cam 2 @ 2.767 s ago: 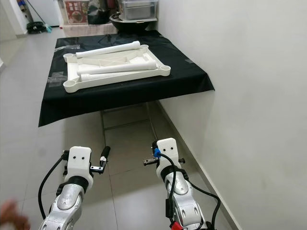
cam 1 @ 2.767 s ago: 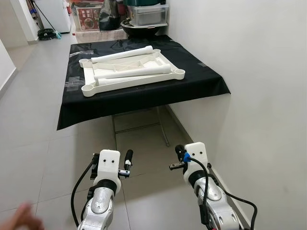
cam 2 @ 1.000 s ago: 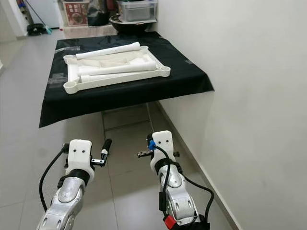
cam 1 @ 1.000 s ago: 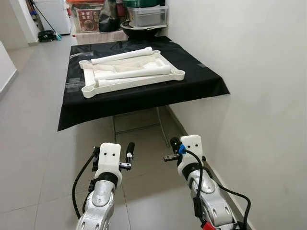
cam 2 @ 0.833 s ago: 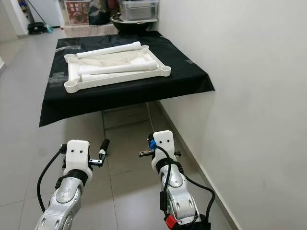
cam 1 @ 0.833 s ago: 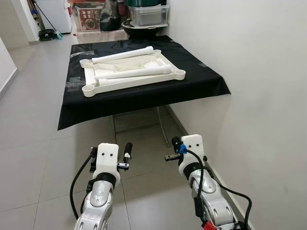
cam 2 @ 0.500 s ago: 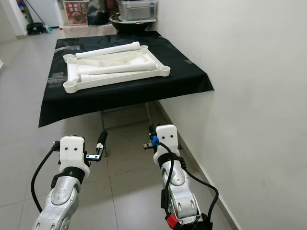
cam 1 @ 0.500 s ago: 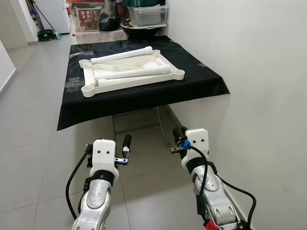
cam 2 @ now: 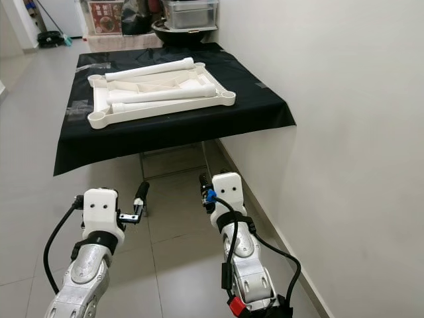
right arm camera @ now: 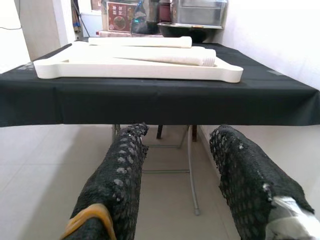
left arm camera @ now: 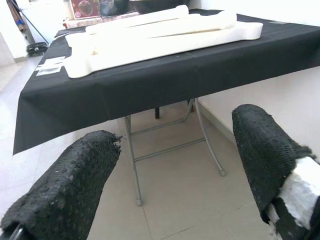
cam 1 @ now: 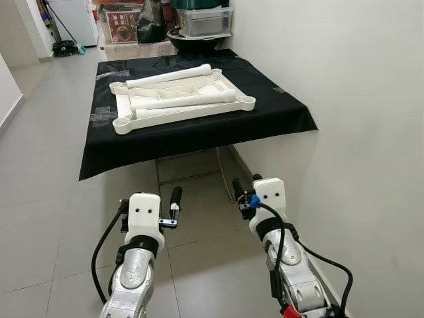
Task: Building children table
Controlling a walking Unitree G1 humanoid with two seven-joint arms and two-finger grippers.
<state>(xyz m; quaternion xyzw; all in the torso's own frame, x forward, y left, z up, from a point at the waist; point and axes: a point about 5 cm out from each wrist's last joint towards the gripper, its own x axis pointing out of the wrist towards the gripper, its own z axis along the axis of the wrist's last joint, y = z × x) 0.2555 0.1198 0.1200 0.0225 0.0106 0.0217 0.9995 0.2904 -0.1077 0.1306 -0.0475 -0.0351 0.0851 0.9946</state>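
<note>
The left gripper is hovering at about table-top height, its two black fingers spread wide with nothing between them. The right gripper is hanging at about the same height just beside it, nearer the white wall, and its fingers are also standing apart and gripping nothing. Both are pointing forward toward a folding table draped in a black cloth, which is standing ahead of them, well apart from either gripper.

On the cloth the white children's table top is lying upside down, with round sockets at its corners. Three white legs are resting on it lengthwise: the far leg is lying along the back edge, the middle leg is crossing the middle of the panel, and a third leg is lying toward the near left. Beyond the table, a dark bowl and a clear storage box are sitting against the wall.
</note>
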